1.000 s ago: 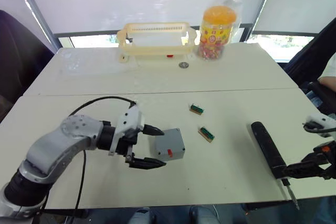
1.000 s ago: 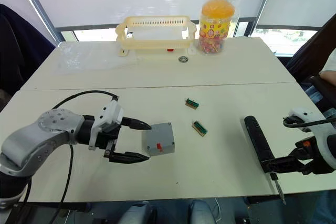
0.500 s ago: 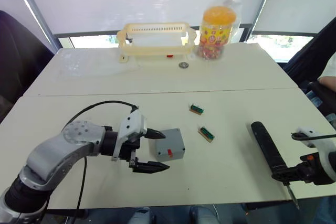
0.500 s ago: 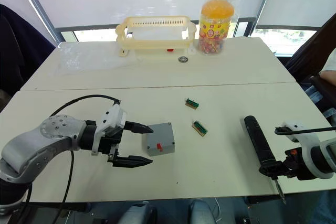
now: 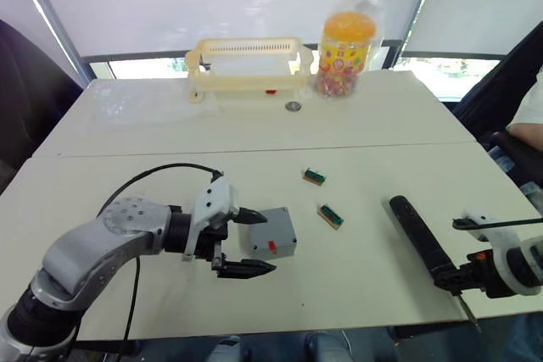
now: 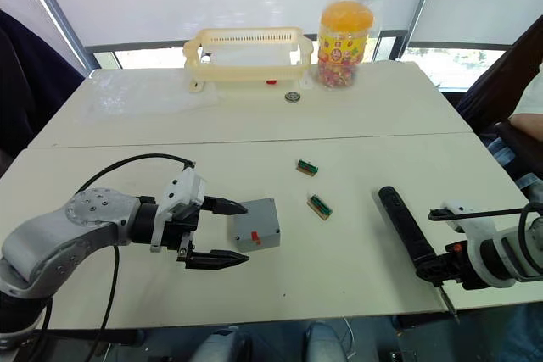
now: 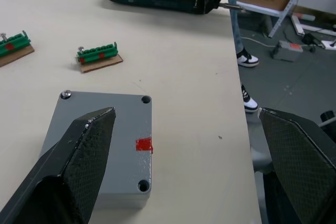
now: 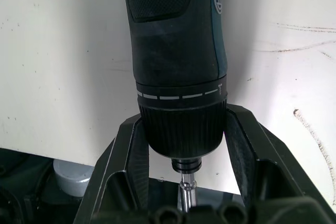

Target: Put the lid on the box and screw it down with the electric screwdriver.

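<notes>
A cream slotted basket (image 5: pixel 246 64) stands at the far side of the table (image 5: pixel 127 137), with a small red thing just showing at its base; what else it holds cannot be made out. Just beside it stands a clear jar (image 5: pixel 344 48) with an orange lid, wrapped in a plastic bag and filled with small coloured sweets. A small round metal piece (image 5: pixel 293 106) lies on the table in front of the basket.

The grey box (image 5: pixel 273 233) lies near the front of the table with its lid (image 7: pixel 100 140) already on top, a red mark on the lid near the side facing the front edge. The left gripper (image 5: pixel 246 242) is spread wide, one finger at the box's far corner and the other out in front of the box, gripping nothing.

The screwdriver (image 5: pixel 420 243) lies flat near the right front corner, its long axis running from the middle of the table toward the front edge, bit end at the edge. The right gripper (image 8: pixel 184 145) is closed on its collar just behind the bit.

Two small green blocks (image 5: pixel 330 215) lie between the box and the screwdriver. The table is pale cream, made of two tops joined by a seam, and bright white blinds hang behind it.
</notes>
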Motion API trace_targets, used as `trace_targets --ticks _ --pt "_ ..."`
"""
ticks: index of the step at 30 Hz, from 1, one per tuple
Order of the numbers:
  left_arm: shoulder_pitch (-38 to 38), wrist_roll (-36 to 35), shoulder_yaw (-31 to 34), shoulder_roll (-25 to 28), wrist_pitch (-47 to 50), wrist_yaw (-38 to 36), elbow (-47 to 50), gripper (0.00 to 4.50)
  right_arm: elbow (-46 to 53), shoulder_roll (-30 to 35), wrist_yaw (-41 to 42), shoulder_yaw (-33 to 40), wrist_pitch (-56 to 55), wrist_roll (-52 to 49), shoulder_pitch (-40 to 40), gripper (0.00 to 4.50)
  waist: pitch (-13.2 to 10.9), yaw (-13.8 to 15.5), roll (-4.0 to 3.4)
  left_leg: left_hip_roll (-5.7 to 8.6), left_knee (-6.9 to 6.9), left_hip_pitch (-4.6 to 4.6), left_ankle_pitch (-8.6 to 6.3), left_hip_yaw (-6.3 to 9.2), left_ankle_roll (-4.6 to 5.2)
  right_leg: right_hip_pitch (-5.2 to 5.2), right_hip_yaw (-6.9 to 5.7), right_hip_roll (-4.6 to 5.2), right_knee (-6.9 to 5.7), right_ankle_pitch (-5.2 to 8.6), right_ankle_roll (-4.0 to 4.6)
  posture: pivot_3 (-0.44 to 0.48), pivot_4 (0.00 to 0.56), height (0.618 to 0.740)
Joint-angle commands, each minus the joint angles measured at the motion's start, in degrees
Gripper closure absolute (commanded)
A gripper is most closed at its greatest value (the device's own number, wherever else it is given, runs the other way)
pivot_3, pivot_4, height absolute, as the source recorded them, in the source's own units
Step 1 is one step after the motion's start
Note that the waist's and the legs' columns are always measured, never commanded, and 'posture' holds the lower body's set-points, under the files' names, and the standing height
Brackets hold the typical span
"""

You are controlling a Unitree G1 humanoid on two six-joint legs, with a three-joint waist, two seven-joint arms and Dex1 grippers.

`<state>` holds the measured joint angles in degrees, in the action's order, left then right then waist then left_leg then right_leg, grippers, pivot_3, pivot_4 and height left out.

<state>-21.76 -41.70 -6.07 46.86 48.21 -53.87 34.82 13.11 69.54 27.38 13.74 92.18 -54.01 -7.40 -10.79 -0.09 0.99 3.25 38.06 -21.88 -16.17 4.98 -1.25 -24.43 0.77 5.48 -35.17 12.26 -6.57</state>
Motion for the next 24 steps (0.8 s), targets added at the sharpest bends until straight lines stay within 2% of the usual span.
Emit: trace_targets --ticks 1,6,8,9,12,19,24 --pt "-0.6 0.4 0.1 -0.1 -1.0 -0.4 -0.2 0.0 -0.6 -2.1 -2.4 0.7 0.3 0.5 -0.9 2.86 0.0 -0.4 0.18 -0.01 0.0 0.09 0.0 -0.01 0.0 0.09 0.01 0.0 0.0 0.03 0.06 0.0 0.15 0.74" --pt "-1.9 1.6 -0.9 -0.5 -1.9 -1.4 -2.0 0.0 0.8 -3.3 -3.7 2.0 0.3 1.1 -0.3 2.86 0.0 -0.7 0.32 -0.02 -0.01 0.42 -0.05 -0.09 0.08 0.4 0.08 -0.01 0.01 0.05 0.05 0.0 0.15 0.74" --pt "-2.1 2.1 -1.2 -0.8 -2.2 -1.7 -2.5 0.0 1.6 -3.5 -4.5 2.0 0.3 2.2 -0.6 1.8 0.0 -0.7 0.32 -0.03 -0.01 0.44 -0.05 -0.11 0.09 0.41 0.11 -0.01 0.01 0.05 0.05 0.0 0.15 0.74" --pt "-2.1 2.2 -1.3 -0.8 -2.4 -1.9 -2.7 0.0 2.0 -3.3 -4.4 1.8 0.3 2.4 -0.9 1.45 0.0 -0.6 0.29 -0.03 -0.01 0.43 -0.06 -0.11 0.09 0.4 0.11 -0.01 0.01 0.05 0.05 0.0 0.15 0.74" --pt "-2.0 2.4 -1.4 -1.0 -2.7 -2.0 -2.8 0.0 1.7 -3.0 -4.4 1.8 0.3 2.1 -2.2 0.03 0.0 -0.5 0.28 -0.01 -0.01 0.39 -0.06 -0.11 0.09 0.37 0.13 0.0 0.01 0.05 0.05 0.0 0.15 0.74" --pt "-1.5 2.7 -1.4 -2.0 -2.5 -1.1 -2.2 0.0 -0.2 -3.4 -5.0 0.1 0.3 3.0 -5.8 0.03 0.0 -0.5 0.24 0.01 -0.02 0.37 -0.07 -0.12 0.11 0.34 0.15 0.02 0.02 0.05 0.05 0.0 0.15 0.74" --pt "-1.0 2.8 -1.0 -1.9 -2.3 -0.7 -2.0 0.0 1.5 -2.3 -2.7 -2.2 0.3 3.8 -4.3 0.03 0.0 -0.4 0.23 0.01 -0.03 0.36 -0.08 -0.12 0.12 0.33 0.15 0.02 0.02 0.06 0.04 0.0 0.15 0.74"
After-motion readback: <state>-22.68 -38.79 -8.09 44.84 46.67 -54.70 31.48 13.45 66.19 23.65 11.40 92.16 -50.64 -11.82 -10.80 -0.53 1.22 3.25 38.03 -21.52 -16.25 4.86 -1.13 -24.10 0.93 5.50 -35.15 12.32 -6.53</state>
